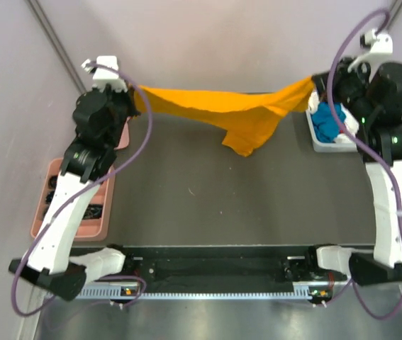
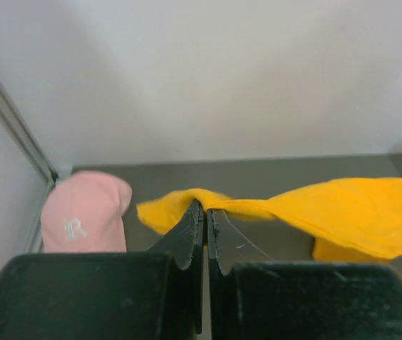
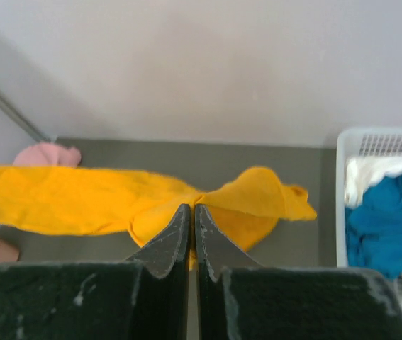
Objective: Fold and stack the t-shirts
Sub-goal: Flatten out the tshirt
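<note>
left fingers [image 2: 188, 237], right fingers [image 3: 175, 239] tight together

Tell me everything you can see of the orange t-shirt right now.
The orange t-shirt is plain, soft-looking cloth, bright orange-yellow, with no print showing. The left gripper is shut on one end and the right gripper is shut on the other, so it hangs stretched as a wrinkled band over the far side of the table. A loose fold droops nearer the right end. Whether that fold touches the table is unclear.
</note>
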### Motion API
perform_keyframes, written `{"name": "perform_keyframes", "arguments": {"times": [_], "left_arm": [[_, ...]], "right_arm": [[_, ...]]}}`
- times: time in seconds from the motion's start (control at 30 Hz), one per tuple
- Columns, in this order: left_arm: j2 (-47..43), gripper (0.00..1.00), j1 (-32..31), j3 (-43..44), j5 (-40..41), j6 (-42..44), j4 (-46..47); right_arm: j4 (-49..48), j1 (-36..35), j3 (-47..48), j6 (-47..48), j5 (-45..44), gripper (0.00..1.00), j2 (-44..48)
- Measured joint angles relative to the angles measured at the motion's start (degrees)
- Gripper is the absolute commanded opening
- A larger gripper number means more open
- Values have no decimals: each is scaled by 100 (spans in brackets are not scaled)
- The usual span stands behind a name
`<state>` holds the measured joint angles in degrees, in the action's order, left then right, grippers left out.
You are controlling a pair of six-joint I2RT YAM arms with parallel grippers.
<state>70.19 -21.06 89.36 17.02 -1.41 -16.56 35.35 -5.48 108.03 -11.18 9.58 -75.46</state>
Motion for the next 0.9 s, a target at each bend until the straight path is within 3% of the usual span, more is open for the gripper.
{"name": "perform_keyframes", "arguments": {"times": [0.17, 0.33, 0.63, 0.9], "left_arm": [[-1394, 0, 0, -1311, -160, -457, -660], [-1875, 0, 0, -1679, -269, -693, -1567], [-1878, 0, 0, -979, -1049, -706, -2557], [-1768, 0, 0, -28, -1475, -557, -2833]], "right_arm": [[44, 2, -1862, -249, 127, 0, 1587], [387, 2, -2035, -293, 105, 0, 2050], [1189, 2, -1117, -293, 131, 0, 2109], [1762, 2, 387, -341, 393, 0, 1987]]}}
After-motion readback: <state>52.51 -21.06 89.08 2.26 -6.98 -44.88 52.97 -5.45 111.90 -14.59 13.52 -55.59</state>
